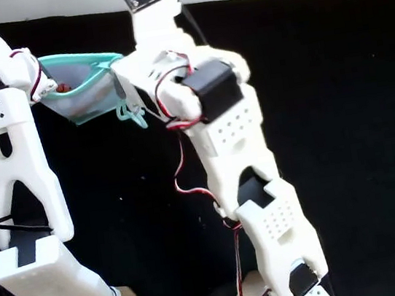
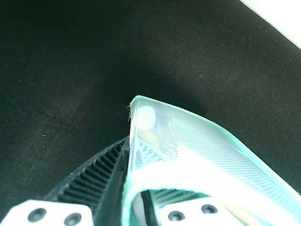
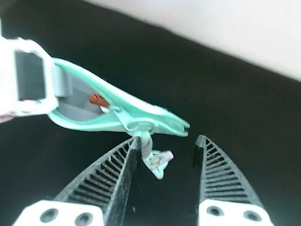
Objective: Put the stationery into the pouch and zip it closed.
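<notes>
Your left gripper [image 1: 40, 85], arm stretched forward to eleven o'clock on the table [image 1: 338, 99], is clamped on one end of the pouch [image 1: 86, 86] (mouth partly unzipped, something brown inside). At twelve, your right gripper [image 3: 168, 141] stands spread, the zipper pull [image 3: 157, 162] hanging between its fingers.

It looks like a robot lab bench: a black cloth [image 3: 244, 94] lies under the right pincer [image 3: 169, 138], with a plain white surface [image 3: 235, 33] beyond it.
</notes>
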`<state>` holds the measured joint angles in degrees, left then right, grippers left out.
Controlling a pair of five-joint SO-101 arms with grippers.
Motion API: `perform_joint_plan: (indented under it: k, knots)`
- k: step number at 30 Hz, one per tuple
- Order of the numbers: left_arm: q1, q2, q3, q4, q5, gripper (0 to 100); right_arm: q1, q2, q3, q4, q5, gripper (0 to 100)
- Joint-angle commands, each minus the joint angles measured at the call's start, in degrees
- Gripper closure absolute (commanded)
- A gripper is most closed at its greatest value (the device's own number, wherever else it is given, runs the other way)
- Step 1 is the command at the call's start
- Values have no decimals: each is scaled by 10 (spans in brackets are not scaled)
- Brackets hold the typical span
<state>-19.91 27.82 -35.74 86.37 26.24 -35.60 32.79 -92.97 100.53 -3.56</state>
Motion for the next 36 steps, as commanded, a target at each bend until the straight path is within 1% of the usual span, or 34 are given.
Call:
perform_joint_plan:
  k: [1, 3, 7, 12, 14, 20, 24, 28, 33, 36]
  knots:
    - [-7, 52, 9, -14, -5, 994, 7, -50, 4, 7, -6, 815]
    - [-7, 52, 9, -13, -5, 994, 7, -72, 58, 7, -18, 815]
    - [-7, 52, 9, -13, -5, 994, 5, -154, 198, 7, -20, 815]
    - [-5, 52, 9, -13, -5, 994, 5, -271, 366, 5, -15, 815]
    - [-4, 52, 9, -13, -5, 994, 5, -300, 432, 3, 2, 815]
    - [-4, 52, 9, -13, -5, 994, 5, -344, 545, -17, 18, 815]
    - [-4, 52, 9, -12, -5, 994, -14, -378, 618, -32, 25, 815]
    - [-4, 52, 9, -11, -5, 994, -26, -441, 742, -94, 44, 815]
    - [-4, 52, 9, -12, -5, 994, -23, -549, 941, -275, 44, 815]
    - [-4, 52, 9, -11, -5, 994, -23, -582, 1044, -375, 41, 815]
